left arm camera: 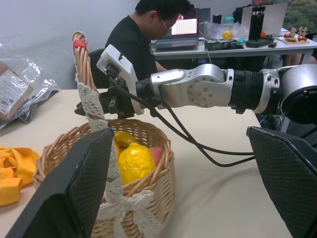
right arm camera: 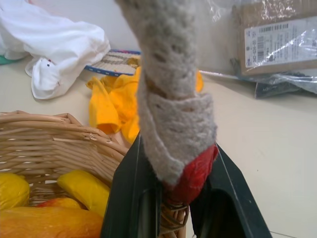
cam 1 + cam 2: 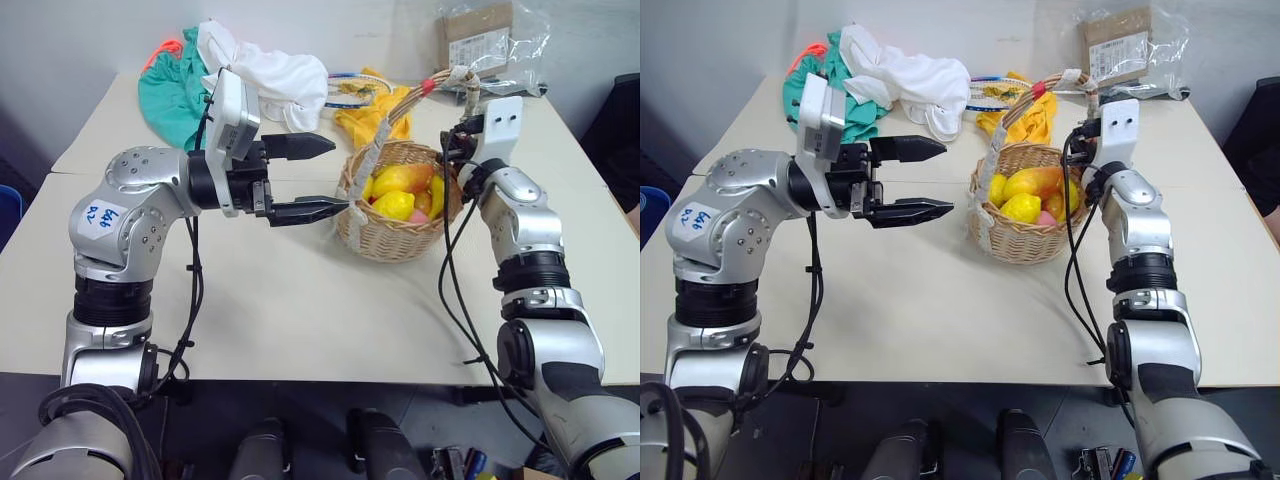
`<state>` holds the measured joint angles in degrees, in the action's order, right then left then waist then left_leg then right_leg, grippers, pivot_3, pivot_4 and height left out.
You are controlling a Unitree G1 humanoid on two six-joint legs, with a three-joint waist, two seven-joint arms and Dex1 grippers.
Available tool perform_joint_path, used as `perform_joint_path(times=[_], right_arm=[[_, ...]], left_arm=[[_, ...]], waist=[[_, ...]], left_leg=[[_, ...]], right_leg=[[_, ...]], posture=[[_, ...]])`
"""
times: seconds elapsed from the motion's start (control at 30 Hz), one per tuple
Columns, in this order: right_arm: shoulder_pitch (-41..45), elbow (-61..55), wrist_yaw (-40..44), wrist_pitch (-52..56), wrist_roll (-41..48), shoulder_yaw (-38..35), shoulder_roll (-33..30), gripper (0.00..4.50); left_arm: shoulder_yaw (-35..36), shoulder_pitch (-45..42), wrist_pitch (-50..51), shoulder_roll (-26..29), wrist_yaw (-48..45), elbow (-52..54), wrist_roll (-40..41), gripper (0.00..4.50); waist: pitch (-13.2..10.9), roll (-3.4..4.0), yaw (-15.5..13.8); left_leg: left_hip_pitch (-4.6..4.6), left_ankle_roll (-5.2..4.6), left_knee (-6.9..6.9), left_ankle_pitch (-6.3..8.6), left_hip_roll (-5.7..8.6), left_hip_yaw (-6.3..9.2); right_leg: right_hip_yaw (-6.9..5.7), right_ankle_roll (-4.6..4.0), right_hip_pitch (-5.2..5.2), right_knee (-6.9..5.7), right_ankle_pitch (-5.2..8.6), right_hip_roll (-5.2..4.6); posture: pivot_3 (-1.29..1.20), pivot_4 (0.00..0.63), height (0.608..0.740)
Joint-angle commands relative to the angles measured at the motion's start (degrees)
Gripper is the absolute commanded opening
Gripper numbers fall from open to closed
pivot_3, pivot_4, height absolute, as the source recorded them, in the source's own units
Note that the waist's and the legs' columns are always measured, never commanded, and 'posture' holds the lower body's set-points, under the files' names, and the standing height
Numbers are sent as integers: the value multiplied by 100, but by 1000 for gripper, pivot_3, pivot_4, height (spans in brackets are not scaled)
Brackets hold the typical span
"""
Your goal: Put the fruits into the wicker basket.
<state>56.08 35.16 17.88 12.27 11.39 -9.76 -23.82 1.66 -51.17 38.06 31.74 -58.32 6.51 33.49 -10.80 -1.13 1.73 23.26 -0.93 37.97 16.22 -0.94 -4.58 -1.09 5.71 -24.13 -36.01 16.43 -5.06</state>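
Wicker basket (image 3: 392, 225) sits on counter (image 3: 280, 310), middle, a bit toward 2 o'clock. Mango (image 3: 403, 179) and lemon (image 3: 393, 205) lie inside, touching, with other yellow and red fruits. Tall handle (image 2: 173, 99) wrapped in white and red bands. Right hand (image 2: 171, 198) at basket's 3 o'clock side, fingers pressed together, pinching handle at red band. Left hand (image 3: 315, 180) at basket's 9 o'clock, just beside it, fingers spread wide, holding nothing. Behind basket, 12 o'clock: yellow cloth (image 2: 116, 101); farther left, toward 10 to 11 o'clock: white cloth (image 3: 265, 75), green cloth (image 3: 175, 95).
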Motion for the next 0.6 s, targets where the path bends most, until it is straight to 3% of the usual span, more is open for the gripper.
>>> perform_joint_path(times=[0.03,0.17,0.3,0.43,0.6], right_arm=[[-603,-1837,-13,525,409,-487,-335,307],[-1761,-3589,-332,1429,610,-1193,-774,307],[-2513,-4362,-590,1969,817,-2102,-1144,307],[-2667,-4023,-875,1945,701,-2631,-1401,307],[-2659,-2816,-1155,1268,267,-2629,-1611,307]], left_arm=[[64,-18,-12,-18,-16,227,189,4500],[-47,-42,-66,-111,-101,147,221,4500],[-140,-170,-191,-277,-226,-114,175,4500],[-256,-312,-344,-491,-335,-361,123,4500],[-314,-419,-476,-655,-415,-536,103,4500]], waist=[[0,0,-24],[0,0,-180],[0,0,-181],[0,0,-126],[0,0,-38]], left_leg=[[2,0,0,0,0,0],[17,-5,2,2,10,7],[16,-22,10,1,22,-10],[-9,-36,9,-4,27,-50],[-18,-34,5,-5,22,-57]], right_leg=[[1,0,-1,-1,0,-12],[-3,0,-9,1,0,-27],[-15,14,-8,4,-8,-29],[3,25,-8,8,-13,-25],[11,24,-8,6,-13,-20]], posture=[[0,150,740],[0,150,740],[0,150,740],[0,150,740],[0,150,740]])
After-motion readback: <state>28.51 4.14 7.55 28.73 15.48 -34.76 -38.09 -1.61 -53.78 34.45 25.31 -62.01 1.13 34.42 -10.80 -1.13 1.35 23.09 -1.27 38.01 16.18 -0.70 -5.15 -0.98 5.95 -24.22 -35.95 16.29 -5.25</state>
